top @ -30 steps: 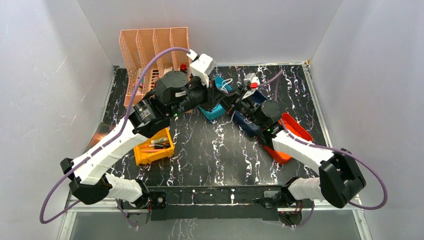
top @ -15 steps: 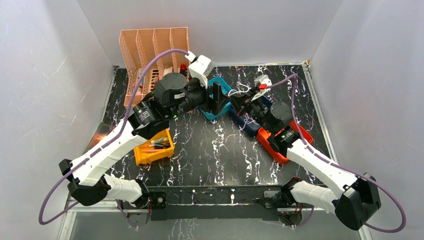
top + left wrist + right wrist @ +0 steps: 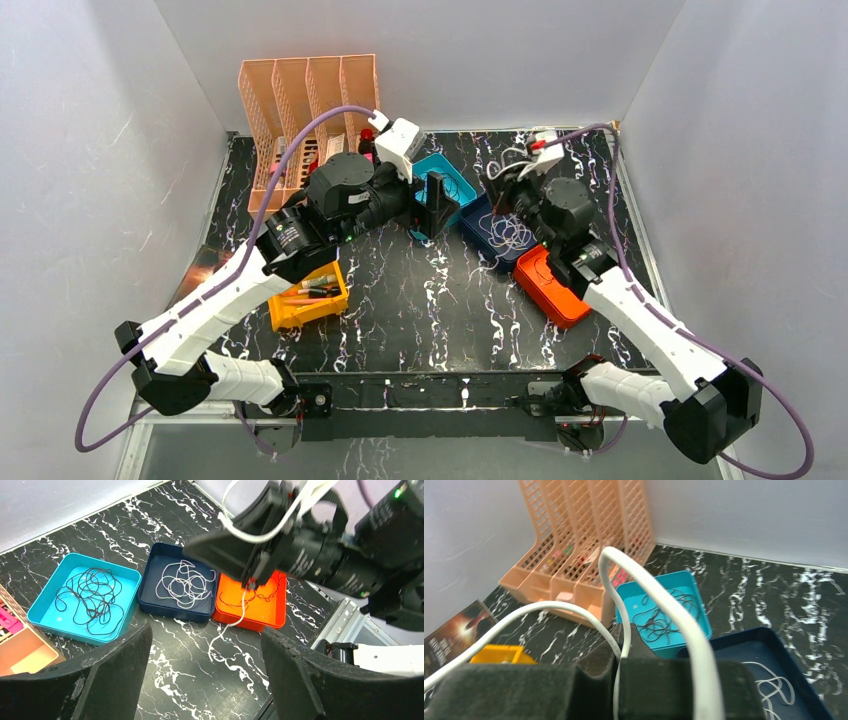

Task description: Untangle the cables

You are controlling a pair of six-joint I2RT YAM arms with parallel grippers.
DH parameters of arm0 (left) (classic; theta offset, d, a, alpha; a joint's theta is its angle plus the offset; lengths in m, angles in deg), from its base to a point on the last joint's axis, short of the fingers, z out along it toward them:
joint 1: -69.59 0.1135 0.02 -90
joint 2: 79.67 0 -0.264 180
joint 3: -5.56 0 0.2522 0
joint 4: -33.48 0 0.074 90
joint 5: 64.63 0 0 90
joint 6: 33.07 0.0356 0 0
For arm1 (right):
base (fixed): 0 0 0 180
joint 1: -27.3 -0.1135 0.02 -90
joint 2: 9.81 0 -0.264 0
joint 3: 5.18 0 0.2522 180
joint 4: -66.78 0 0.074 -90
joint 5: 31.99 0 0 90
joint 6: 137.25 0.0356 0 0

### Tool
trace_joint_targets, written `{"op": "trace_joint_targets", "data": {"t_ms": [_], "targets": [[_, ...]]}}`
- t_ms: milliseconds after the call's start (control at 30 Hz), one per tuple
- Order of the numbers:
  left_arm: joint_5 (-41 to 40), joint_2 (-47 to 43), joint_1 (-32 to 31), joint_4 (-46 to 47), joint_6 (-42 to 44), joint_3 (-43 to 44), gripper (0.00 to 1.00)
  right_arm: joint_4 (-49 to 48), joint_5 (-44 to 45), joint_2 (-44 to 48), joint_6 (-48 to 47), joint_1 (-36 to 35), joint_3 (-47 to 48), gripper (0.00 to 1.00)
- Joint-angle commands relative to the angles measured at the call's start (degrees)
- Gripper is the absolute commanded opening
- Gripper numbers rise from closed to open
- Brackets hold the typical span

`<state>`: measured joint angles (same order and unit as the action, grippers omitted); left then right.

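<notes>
- A dark blue tray (image 3: 172,555) sits on the black marble worktop (image 3: 175,652).
- A curly white cable (image 3: 185,585) lies in loose loops inside the dark blue tray.
- A teal tray (image 3: 127,582) touches the dark blue tray's left side. It has a black cable (image 3: 92,600) in it.
- An orange tray (image 3: 275,612) touches the dark blue tray's right side. It holds a thin dark cable (image 3: 262,594).
- The right pincer (image 3: 250,582) hangs up over the dark blue tray's back edge. It is squeezed tight on a long white cable (image 3: 243,605).
- The long white cable drops down to the worktop just in front of the dark blue tray.
- The left pincer (image 3: 205,632) hangs over the teal tray. Its fingers (image 3: 100,680) are wide apart with nothing between them.
- A peach file rack (image 3: 300,100) stands far to the left of the dark blue tray, past the teal tray.
</notes>
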<state>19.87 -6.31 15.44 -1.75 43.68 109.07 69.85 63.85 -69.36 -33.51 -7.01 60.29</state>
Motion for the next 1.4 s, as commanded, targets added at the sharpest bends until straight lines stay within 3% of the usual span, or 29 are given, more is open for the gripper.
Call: {"op": "trace_joint_targets", "data": {"t_ms": [0, 333, 600, 867, 1233, 1367], "targets": [[-1.0, -2.9, 0.1, 0.3, -0.4, -0.7, 0.79, 3.6, -0.4, -1.0, 1.5, 5.3, 6.4, 0.00], [-0.6, -2.3, 0.1, 0.3, -0.5, -1.4, 0.82, 5.2, -9.0, -6.8, 2.7, 18.5, 14.2, 0.00], [-0.5, -2.5, 0.1, 0.2, -0.7, -2.5, 0.85, 0.9, -11.3, -8.7, 4.2, 25.2, 12.7, 0.00], [0.4, -1.6, 0.2, 0.2, -0.2, -2.0, 0.86, -3.0, -14.6, -13.2, 7.4, 28.0, 9.4, 0.00], [1.3, -2.5, 0.1, 0.5, -1.2, -3.2, 0.87, -15.4, -29.0, -23.8, 10.9, 28.2, 8.8, 0.00], [1.6, -2.4, 0.1, 0.6, -1.5, -3.2, 0.87, -18.0, -29.8, -26.0, 12.8, 28.2, 6.6, 0.00]]}}
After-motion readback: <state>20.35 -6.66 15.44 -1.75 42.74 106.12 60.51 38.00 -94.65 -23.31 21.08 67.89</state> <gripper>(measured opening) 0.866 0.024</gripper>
